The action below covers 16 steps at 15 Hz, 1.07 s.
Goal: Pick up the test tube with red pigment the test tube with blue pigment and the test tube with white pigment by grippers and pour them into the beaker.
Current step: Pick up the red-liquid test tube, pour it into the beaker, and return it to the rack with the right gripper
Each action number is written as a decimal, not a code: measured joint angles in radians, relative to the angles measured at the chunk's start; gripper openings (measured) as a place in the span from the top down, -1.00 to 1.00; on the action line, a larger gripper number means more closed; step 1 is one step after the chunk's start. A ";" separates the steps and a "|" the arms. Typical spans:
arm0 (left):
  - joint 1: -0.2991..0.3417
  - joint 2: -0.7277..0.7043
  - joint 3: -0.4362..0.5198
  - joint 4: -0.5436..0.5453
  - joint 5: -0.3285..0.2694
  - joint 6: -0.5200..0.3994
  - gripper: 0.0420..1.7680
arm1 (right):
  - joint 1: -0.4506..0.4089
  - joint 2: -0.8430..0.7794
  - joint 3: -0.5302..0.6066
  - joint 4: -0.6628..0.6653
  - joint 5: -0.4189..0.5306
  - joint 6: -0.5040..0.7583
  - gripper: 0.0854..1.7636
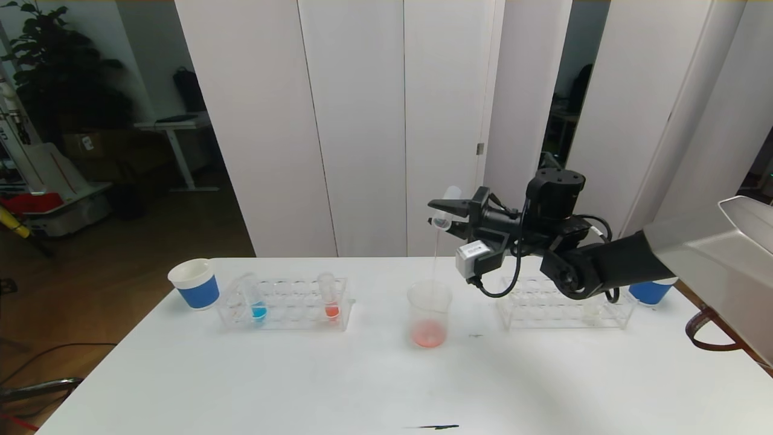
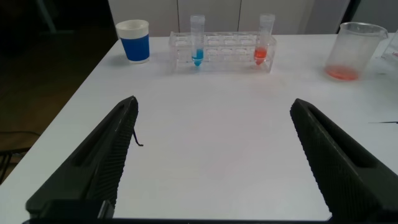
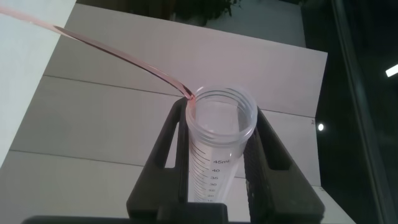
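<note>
My right gripper (image 1: 445, 212) is shut on a clear test tube (image 1: 447, 207), held tilted mouth-down above the beaker (image 1: 429, 314). A thin reddish stream (image 3: 112, 53) runs from the tube's rim (image 3: 221, 115) into the beaker, which has red-pink liquid at its bottom. In the left rack (image 1: 290, 311) stand the test tube with blue pigment (image 1: 256, 302) and a tube with red pigment (image 1: 330, 299). A faint tube with whitish liquid (image 1: 592, 309) sits in the right rack (image 1: 543, 305). My left gripper (image 2: 214, 104) hangs open over bare table, out of the head view.
A blue paper cup (image 1: 195, 284) stands left of the left rack. Another blue cup (image 1: 649, 293) is behind my right arm at the table's right edge. A small dark mark (image 1: 435, 427) lies near the front edge of the white table (image 1: 241, 374).
</note>
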 joint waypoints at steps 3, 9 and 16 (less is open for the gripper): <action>0.000 0.000 0.000 0.000 0.000 0.000 -0.98 | 0.000 0.004 -0.021 -0.002 0.000 -0.036 0.42; 0.000 0.000 0.000 0.000 0.000 0.000 -0.98 | 0.000 0.013 -0.063 0.000 0.043 -0.075 0.42; 0.000 0.000 0.000 0.000 0.000 0.000 -0.98 | 0.014 -0.022 -0.055 0.001 -0.026 0.003 0.42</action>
